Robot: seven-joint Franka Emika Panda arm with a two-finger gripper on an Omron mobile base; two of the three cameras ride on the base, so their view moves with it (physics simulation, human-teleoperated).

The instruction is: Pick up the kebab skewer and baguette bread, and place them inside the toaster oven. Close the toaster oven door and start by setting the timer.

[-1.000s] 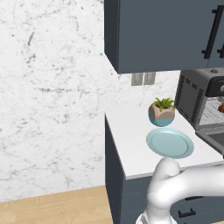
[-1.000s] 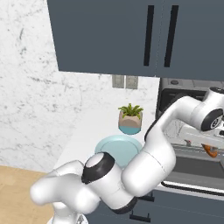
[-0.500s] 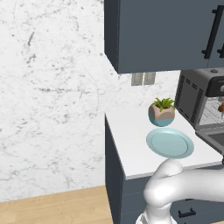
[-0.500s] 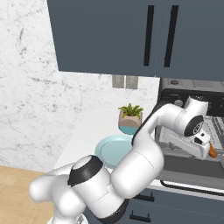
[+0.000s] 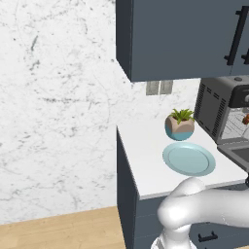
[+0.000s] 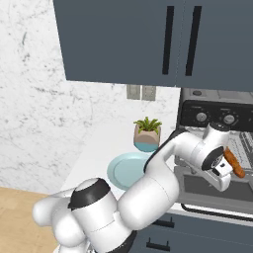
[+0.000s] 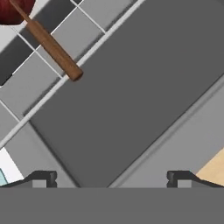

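Two-finger dark-tipped pincer [image 7: 112,177]: fingers wide apart, empty, over the lowered flat dark grey toaster oven door [image 7: 131,92].

Kebab skewer, brown stick with red chunk [image 7: 46,41]: ahead of the pincer, lying on the wire rack [image 7: 65,33].

Slim orange-brown baguette bread [image 6: 232,163]: beside the hand, apparently inside the black boxy toaster oven [image 6: 217,116].

Status: both foods appear loaded. Outstanding: shut door, set timer.

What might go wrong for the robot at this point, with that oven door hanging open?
The open tool hangs empty over the lowered toaster oven door, so the arm might bump the door as it moves. The kebab skewer has its stick end at the rack's front edge; closing the door may catch it. The baguette bread also lies near the opening, so it may get nudged.
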